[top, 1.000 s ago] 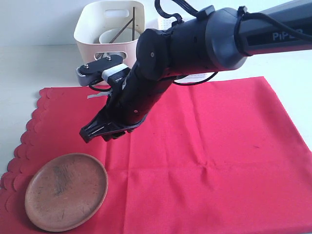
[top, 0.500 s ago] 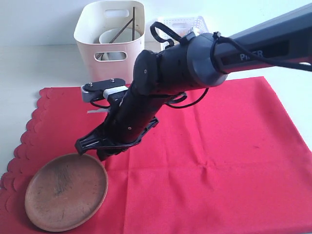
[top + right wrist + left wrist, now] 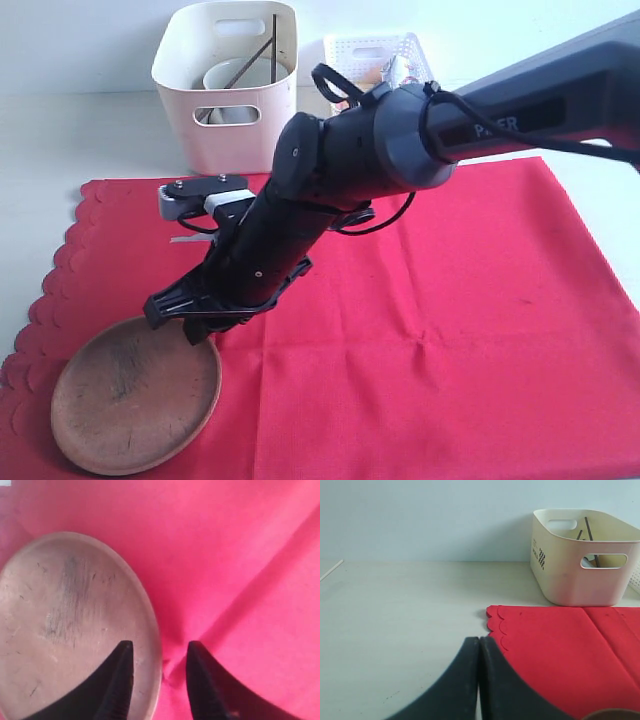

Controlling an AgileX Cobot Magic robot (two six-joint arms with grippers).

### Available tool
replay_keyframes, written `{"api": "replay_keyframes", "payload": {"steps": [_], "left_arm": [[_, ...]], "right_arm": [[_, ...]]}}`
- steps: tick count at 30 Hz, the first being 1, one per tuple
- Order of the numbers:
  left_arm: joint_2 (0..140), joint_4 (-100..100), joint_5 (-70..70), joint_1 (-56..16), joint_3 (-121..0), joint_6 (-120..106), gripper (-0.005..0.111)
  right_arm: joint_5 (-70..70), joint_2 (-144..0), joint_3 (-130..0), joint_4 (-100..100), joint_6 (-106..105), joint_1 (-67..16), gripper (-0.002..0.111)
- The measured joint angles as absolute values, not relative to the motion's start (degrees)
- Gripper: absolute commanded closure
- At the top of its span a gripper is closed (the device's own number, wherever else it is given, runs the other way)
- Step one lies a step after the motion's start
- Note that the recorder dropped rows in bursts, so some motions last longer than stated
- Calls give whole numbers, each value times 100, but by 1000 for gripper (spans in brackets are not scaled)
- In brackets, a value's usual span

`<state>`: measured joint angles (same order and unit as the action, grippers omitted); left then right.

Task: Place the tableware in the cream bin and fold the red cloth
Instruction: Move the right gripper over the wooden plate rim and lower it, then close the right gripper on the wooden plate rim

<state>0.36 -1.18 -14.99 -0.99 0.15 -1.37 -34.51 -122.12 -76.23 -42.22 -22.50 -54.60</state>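
Red cloth [image 3: 450,320] lies spread flat over the pale surface [image 3: 395,605], its scalloped edge on the left of the exterior view. The round brown wooden plate [image 3: 135,395] sits on the cloth's near left corner. The right arm reaches across from the right and slants down to the plate's far rim. Its right pincer [image 3: 159,650] stands partly open with the jaws either side of that rim: one finger [image 3: 122,665] hangs over the plate's worn face, the other over the cloth, which puckers just beside the rim. Nothing is gripped between them.

The left pincer [image 3: 479,647] is closed tight, jaws pressed together with nothing between, well above the bare surface just beside the scalloped edge.

Beyond the cloth's far edge stands the cream bin [image 3: 225,130], upright. Inside it are a white bowl [image 3: 232,75] and thin dark utensils [image 3: 272,45] leaning against the wall; which ones they are I cannot tell. A white lattice basket [image 3: 365,50] stands just beside the bin, to its right.
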Motion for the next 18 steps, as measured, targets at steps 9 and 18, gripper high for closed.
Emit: {"api": "replay_keyframes", "payload": {"steps": [9,18], "left_arm": [[36,-118,-1499,-99,15,-137,104],[36,-118,-1499,-99,15,-137,104]], "right_arm": [[-3585,-12417,-7643,-4404,-2621,-5460,78],[-3708,-12399,-7643,-4566,-2634,-5460,108]]}}
